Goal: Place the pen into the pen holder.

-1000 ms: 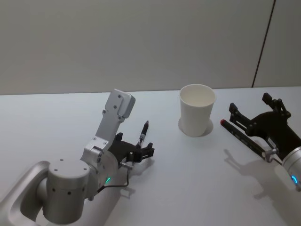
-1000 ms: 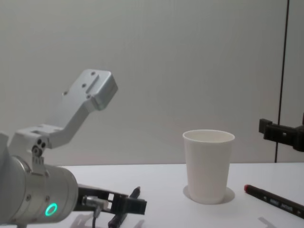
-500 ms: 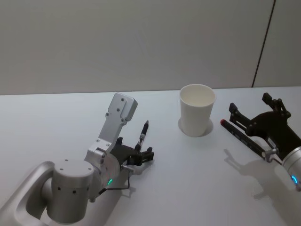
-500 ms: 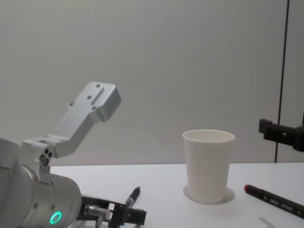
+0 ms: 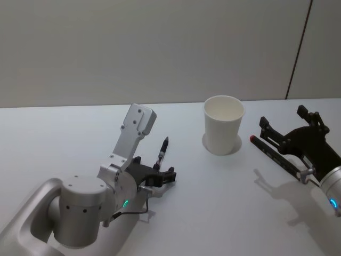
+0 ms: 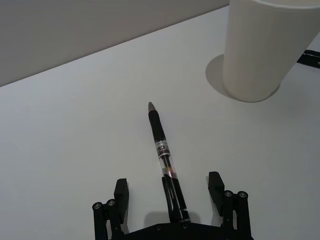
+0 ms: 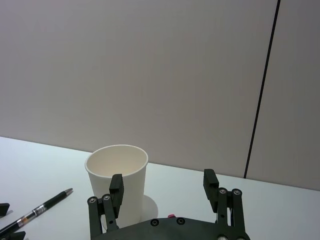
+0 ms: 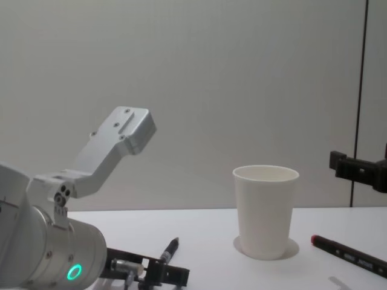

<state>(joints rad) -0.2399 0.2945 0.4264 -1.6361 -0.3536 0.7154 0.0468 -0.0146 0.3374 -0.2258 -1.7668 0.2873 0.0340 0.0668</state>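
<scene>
The pen (image 5: pixel 162 151), black with a clear middle section, lies flat on the white table (image 5: pixel 213 202), tip toward the far wall. My left gripper (image 5: pixel 158 177) is low at the pen's rear end, open, with its jaws on either side of the barrel (image 6: pixel 163 152) and apart from it. In the left wrist view the left gripper (image 6: pixel 168 189) straddles that rear end. The pen holder (image 5: pixel 224 125), a white paper cup, stands upright to the right of the pen and shows as the cup (image 8: pixel 266 210) in the chest view. My right gripper (image 5: pixel 284 118) hovers open to the right of the cup (image 7: pixel 116 172).
A black marker with a red end (image 5: pixel 273 155) lies on the table right of the cup, under the right gripper, and shows as the marker (image 8: pixel 349 254) in the chest view. The table meets a plain wall at the back.
My left arm has shifted slightly and its gripper has sunk lower around the pen's rear end. The pen, the cup and the right arm have not moved.
</scene>
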